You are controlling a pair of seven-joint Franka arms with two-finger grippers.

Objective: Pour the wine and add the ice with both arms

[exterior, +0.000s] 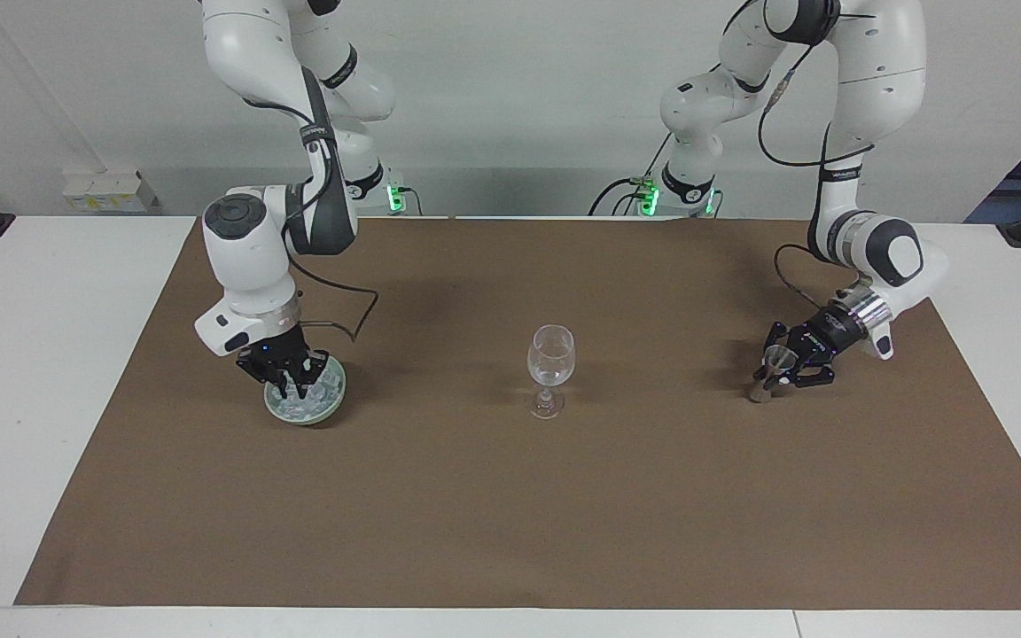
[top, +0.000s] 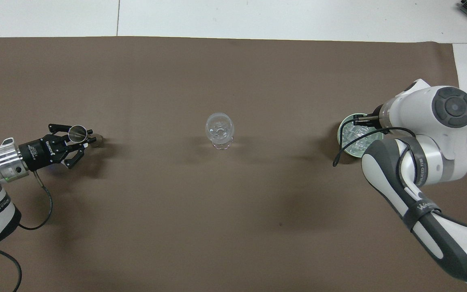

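From my remote station I see the right gripper (exterior: 292, 379) lifting out of a small round dish (exterior: 330, 399) toward the right arm's end of the bench (exterior: 23, 372), its tips just above the ice (exterior: 308, 400) heaped there. The fingers look drawn close together, but I cannot tell whether a chunk sits between them. In the overhead view the same ice (top: 357, 140) shows as pale lumps filling the dish (top: 342, 130), half covered by the arm's wrist.

Toward the left arm's end, the left gripper (exterior: 783, 366) reaches in at a slant and is pinching a small metal measuring cup (exterior: 773, 360), tilted, with its foot close to or on the brown mat (exterior: 510, 514). From above, the cup's (top: 76, 131) round mouth sits between the left gripper's (top: 80, 136) fingers.

A clear stemmed wine glass (exterior: 550, 368) stands upright mid-mat, between the two grippers and well apart from both.
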